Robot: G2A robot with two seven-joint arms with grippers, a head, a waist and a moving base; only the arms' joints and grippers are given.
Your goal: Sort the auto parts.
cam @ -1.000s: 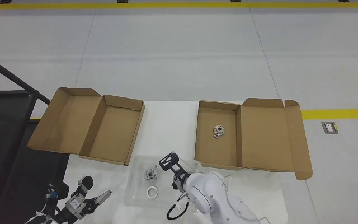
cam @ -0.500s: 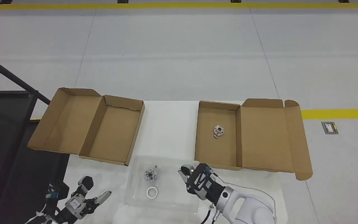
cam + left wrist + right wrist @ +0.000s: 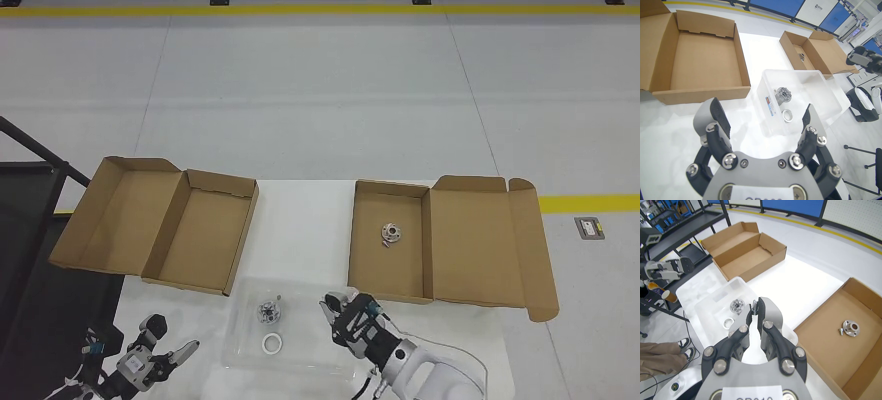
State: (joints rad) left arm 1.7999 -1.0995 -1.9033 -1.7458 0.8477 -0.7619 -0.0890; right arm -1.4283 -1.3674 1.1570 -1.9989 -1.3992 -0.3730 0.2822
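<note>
Bolt is showing bright, threaded metal. Flanged hub is presenting a satin machined finish. Ring is looking smooth and polished. Toothed part is appearing duller, grey cast metal. Bin is reading as clear glossy plastic. Left box and right box are showing matt brown cardboard. Table is reflecting light, white and glossy.

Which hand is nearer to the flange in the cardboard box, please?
Right. The right hand, shut on a bolt, is over the bin's edge beside the box holding the flange; the left hand is far across the bin.
</note>
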